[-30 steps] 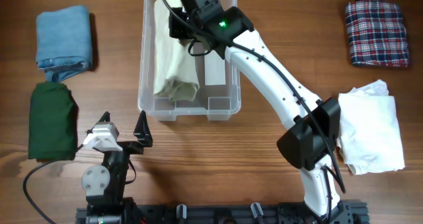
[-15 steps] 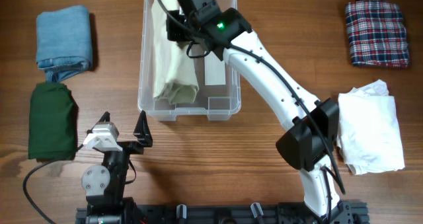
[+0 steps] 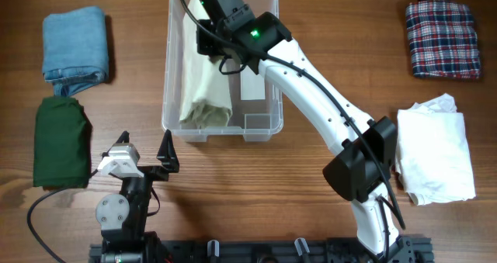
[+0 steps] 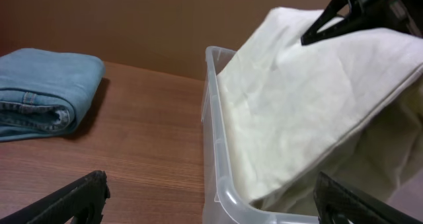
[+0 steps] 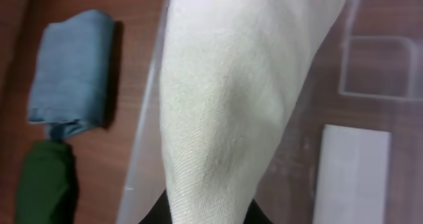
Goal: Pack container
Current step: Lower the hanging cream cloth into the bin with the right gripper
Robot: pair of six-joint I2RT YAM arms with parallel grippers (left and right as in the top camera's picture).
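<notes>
Nearest the base, the left fingers (image 3: 145, 143) stand wide apart and hold nothing, well above the brown wooden surface (image 3: 311, 216). A folded dark green cloth (image 3: 60, 143) lies well to their left, and a crumpled white cloth (image 3: 436, 150) lies well apart on the right side. Next outward is the clear, rounded-cornered rectangular plastic container (image 3: 166, 77). It stands upright at mid-surface with its open top up, just ahead of the left fingers and slightly to their right. Its long axis runs away from the base, and a white label (image 3: 252, 84) lies flat on its floor. Inside it, a long cream cloth (image 3: 206, 81) lies along the left wall, parallel to that axis. Its bunched near end rests on the floor by the near wall, and its far end is raised above the rim. The right fingers (image 3: 203, 35) are pinched nearly closed on that raised end, over the container's far-left part, so the container lies directly beneath them. The right arm is therefore judged the nearer one for the coming move, which is probably to lower and release the cloth straight down. Farthest out lie a folded light blue denim garment (image 3: 74, 44) at the left and a folded red-and-navy plaid cloth (image 3: 441, 39) at the right.
</notes>
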